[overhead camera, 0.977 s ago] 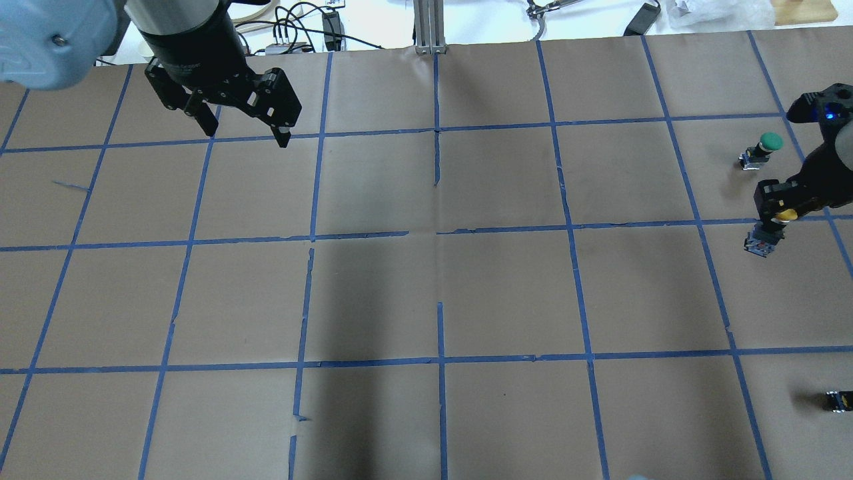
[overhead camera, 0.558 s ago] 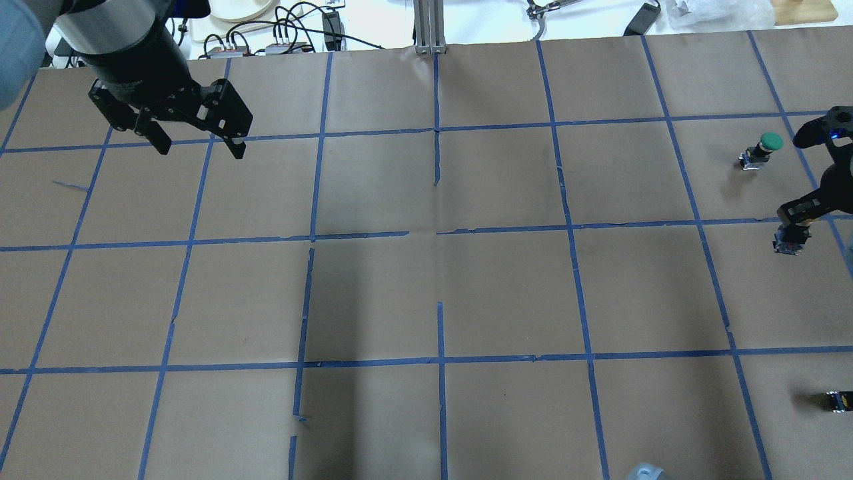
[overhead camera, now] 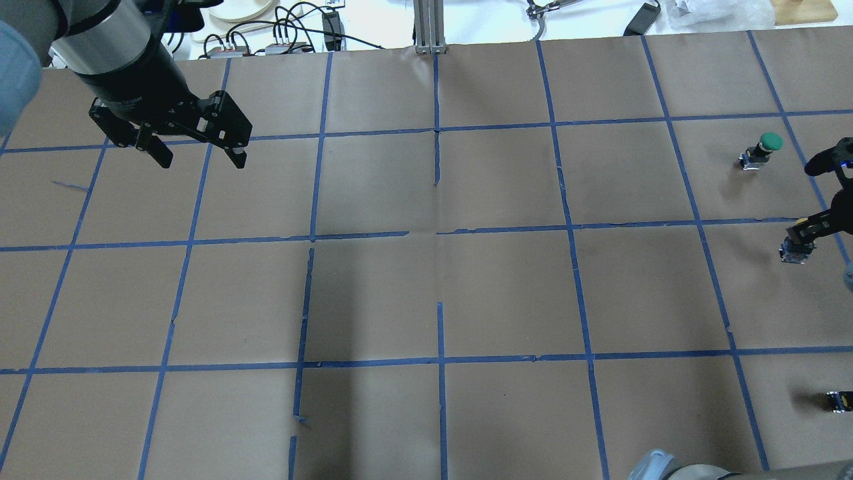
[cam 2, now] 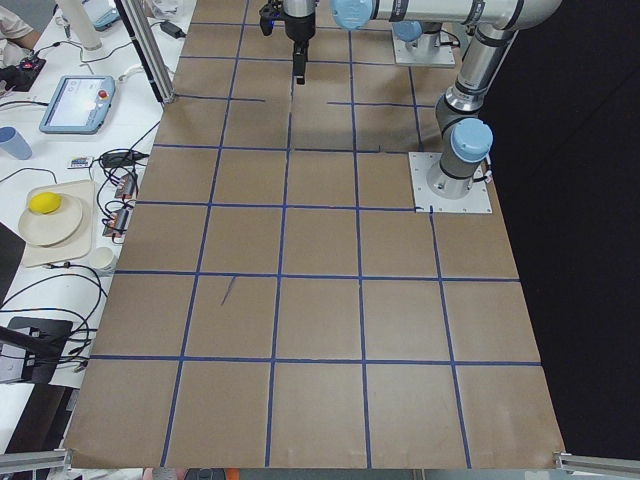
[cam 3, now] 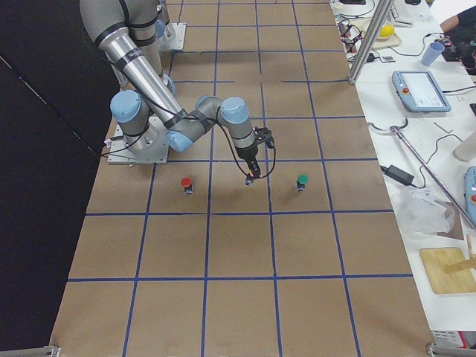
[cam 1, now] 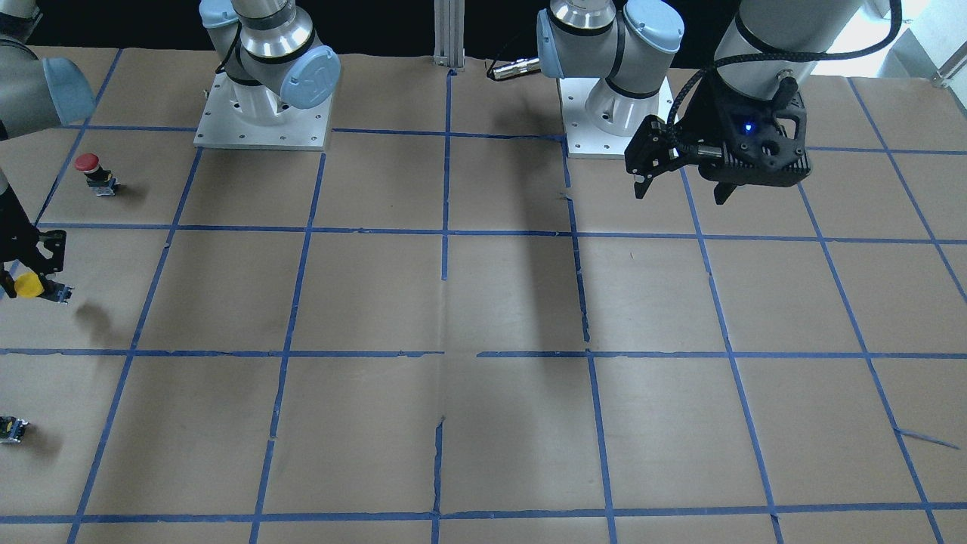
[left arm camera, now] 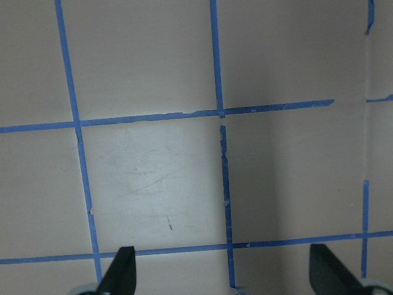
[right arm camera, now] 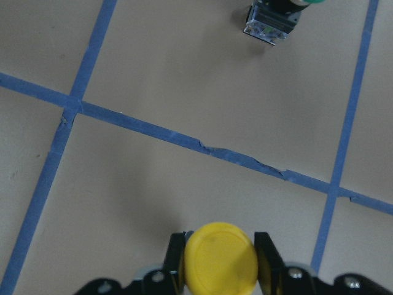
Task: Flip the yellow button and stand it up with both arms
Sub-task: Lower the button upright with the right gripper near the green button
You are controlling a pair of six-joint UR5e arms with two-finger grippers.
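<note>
Tabletop of brown paper, gridded with blue tape, lies beneath my two silver arms. My right hand pinches the small yellow button with the round mushroom cap at the tabletop's right edge. The cap faces my wrist camera, the silver body points toward the paper, and its shadow falls apart from it. My left hand hangs over the far left squares, fingers spread, holding nothing. A green-capped button stands just beyond my right hand; a red-capped button stands nearer my base.
</note>
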